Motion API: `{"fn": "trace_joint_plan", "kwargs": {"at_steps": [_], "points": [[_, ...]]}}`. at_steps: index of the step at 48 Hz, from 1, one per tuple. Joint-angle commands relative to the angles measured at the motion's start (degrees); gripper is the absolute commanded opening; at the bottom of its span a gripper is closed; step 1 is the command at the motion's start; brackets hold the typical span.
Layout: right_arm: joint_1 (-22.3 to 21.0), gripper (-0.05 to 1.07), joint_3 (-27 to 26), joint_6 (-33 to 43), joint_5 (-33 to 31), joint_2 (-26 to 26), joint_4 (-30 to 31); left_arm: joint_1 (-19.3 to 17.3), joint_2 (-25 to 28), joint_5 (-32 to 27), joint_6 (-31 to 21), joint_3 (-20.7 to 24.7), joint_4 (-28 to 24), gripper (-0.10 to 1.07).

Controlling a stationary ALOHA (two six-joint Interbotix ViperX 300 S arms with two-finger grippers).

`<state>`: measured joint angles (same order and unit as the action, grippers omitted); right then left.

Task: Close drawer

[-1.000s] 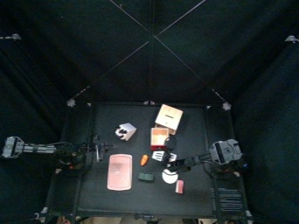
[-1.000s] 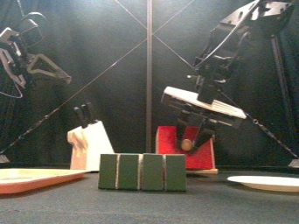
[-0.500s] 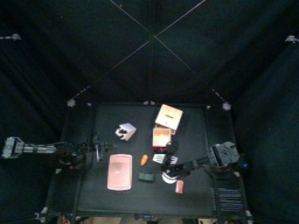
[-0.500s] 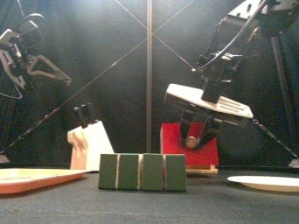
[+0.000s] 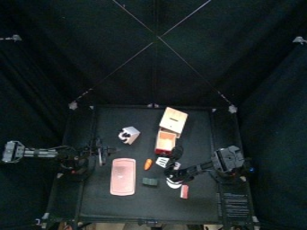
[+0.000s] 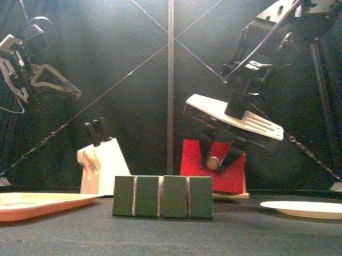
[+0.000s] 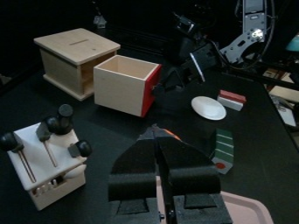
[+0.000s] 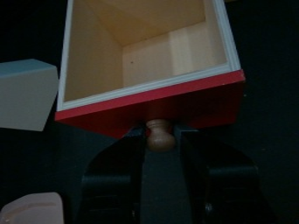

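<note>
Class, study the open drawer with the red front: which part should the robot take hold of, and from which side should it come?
Probably the small round knob on the red front panel of the drawer. It juts out from that flat face, so fingers can straddle it. Come straight at the front, as the right gripper is placed now; the open wooden tray offers only thin walls.

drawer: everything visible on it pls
The drawer is an open-topped tray of pale wood, empty inside, with a red front panel and a small brown knob. It stands pulled out from its tan wooden cabinet and is held just above the black table. The right gripper sits at its front, jaws either side of the knob; whether they touch it cannot be told.
</note>
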<state>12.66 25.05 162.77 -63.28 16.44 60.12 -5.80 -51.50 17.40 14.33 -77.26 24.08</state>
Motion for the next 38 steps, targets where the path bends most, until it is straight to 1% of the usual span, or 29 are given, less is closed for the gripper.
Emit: {"fn": "trace_joint_plan", "kwargs": {"at_steps": [1, 14, 38], "points": [[-0.79, 0.41, -1.23, 0.53, -1.32, -1.41, 0.70, -0.26, 0.09, 0.00, 0.09, 0.70, 0.09, 0.26], [-1.32, 0.41, -1.76, 0.70, -4.92, -0.97, 0.44, -0.62, 0.09, -0.62, 0.18, 0.70, 0.09, 0.26], [-3.43, 0.41, -0.88, 0.26, -6.24, -0.18, 0.44, -0.88, 0.09, -0.70, 0.09, 0.70, 0.00, 0.26]]}}
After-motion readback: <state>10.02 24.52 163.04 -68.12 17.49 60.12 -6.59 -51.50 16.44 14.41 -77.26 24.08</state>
